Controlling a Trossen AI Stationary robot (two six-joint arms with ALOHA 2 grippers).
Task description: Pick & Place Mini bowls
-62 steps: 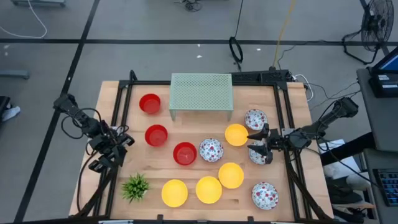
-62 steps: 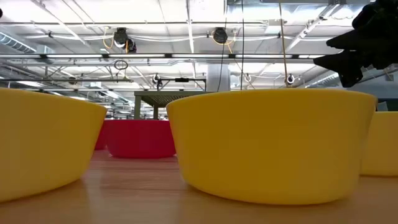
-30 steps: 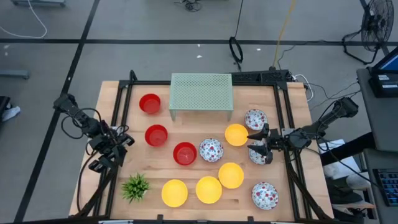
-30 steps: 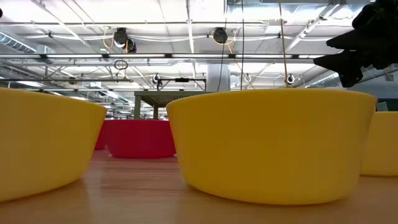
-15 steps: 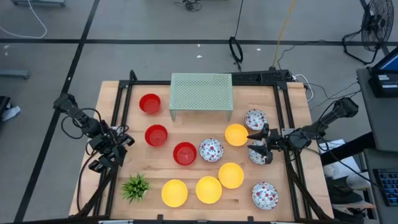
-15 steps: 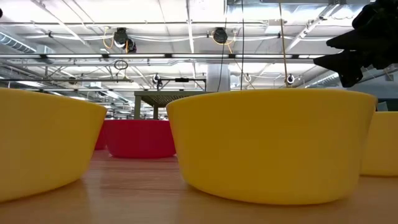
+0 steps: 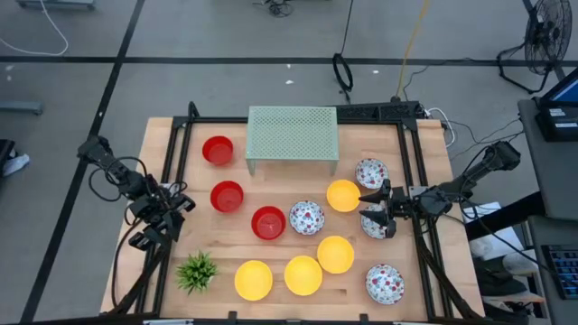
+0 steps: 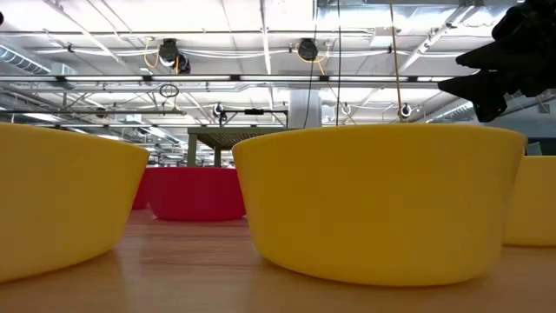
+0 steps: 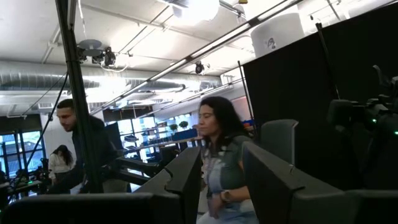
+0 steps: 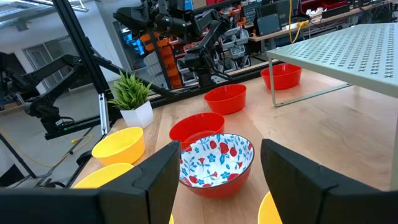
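Wooden table [image 7: 280, 253] under open-ceiling workshop, mini bowls [image 7: 303, 275] scattered; right gripper [image 7: 374, 208] half open, empty (left gripper [image 7: 172, 215] parted, empty).

A pale green perforated rack [image 7: 292, 138] stands on four legs at the far middle of the wooden bench [image 7: 280, 194]. A small spiky green plant [image 7: 197, 270] in a white pot sits near the front left corner. Three people [image 9: 219, 163] are in the room beyond.
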